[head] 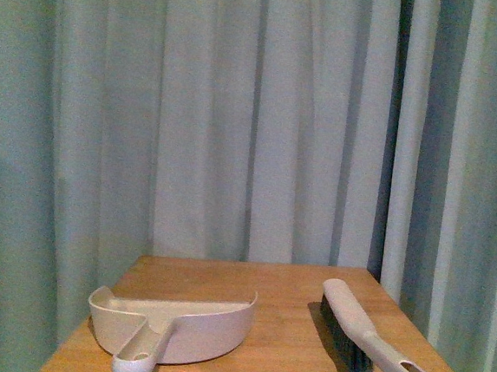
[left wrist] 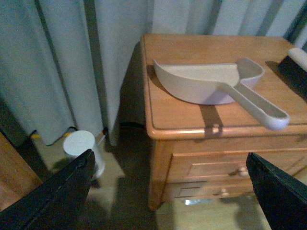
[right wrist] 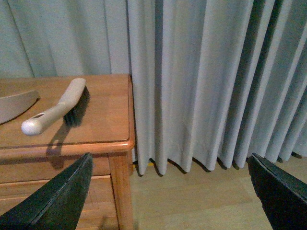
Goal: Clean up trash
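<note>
Field note: both arms hang off the counter (head: 297, 282), neither showing in the front view. Left hand (left wrist: 169, 153): its dark fingers (left wrist: 57, 196) stand spread wide with nothing between them, low before the counter's front left corner. Right hand (right wrist: 170, 155): fingers (right wrist: 53, 201) likewise spread wide and empty, low off the front right corner. You have a pale dustpan (head: 188, 324) on the left half of the counter, near the front left corner. Its open mouth faces the back edge, and its handle reaches toward the front edge, with the rounded tip about at that edge. A brush (head: 366, 340) lies on the right half, close to the right edge. It rests with dark bristles down and pale back up, its head toward the back and its handle end near the front right corner. Dustpan and brush lie apart, bare wood between them. Where the trash lies you cannot tell from these views. A grey-green curtain (head: 238, 107) hangs close behind the back edge and past both side edges. In the left wrist view, a drawer front with a round knob (left wrist: 243, 171) sits under the front edge. A small white round-topped container (left wrist: 81, 146) stands on the floor beside the counter's left side, against the curtain.
</note>
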You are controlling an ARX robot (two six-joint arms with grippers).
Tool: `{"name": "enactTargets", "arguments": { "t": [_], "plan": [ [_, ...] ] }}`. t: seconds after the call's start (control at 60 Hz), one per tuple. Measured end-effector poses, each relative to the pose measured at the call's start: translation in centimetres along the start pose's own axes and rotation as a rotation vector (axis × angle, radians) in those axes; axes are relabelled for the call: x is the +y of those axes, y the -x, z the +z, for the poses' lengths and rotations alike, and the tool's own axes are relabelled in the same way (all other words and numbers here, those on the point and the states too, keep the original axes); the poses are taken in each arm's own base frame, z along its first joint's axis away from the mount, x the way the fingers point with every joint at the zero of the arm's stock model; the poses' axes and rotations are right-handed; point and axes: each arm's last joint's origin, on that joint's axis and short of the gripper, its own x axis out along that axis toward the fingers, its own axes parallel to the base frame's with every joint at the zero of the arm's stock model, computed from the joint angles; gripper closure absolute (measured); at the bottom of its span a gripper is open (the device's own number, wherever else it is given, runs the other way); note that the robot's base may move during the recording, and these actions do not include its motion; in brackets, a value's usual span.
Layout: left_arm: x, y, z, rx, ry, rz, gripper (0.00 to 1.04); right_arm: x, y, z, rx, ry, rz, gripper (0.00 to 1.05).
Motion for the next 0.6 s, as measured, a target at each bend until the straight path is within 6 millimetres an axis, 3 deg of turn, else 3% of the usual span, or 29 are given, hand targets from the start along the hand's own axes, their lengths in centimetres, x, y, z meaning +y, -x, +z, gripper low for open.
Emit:
{"name": "enactTargets", "arguments": {
  "t": [0.083,0.133,0.333,0.6],
  "plan": [
    [-2.4,-3.0,3.9,0.092,-0.030,-0.016,0.08,0.0,0.0,0.0,0.000,0.000,0.000,0.07],
    [-4.1,-4.4,4.9,0.155,-0.038,-0.016,0.08,0.0,0.0,0.0,0.000,0.000,0.000,0.07],
    [-8.7,-7.9,5.0,0.319,-0.056,-0.021,0.08,0.0,0.0,0.0,0.000,0.000,0.000,0.07],
    [-10.1,-10.4,4.9,0.405,-0.021,0.032,0.08,0.0,0.0,0.0,0.000,0.000,0.000,0.07]
  ]
}}
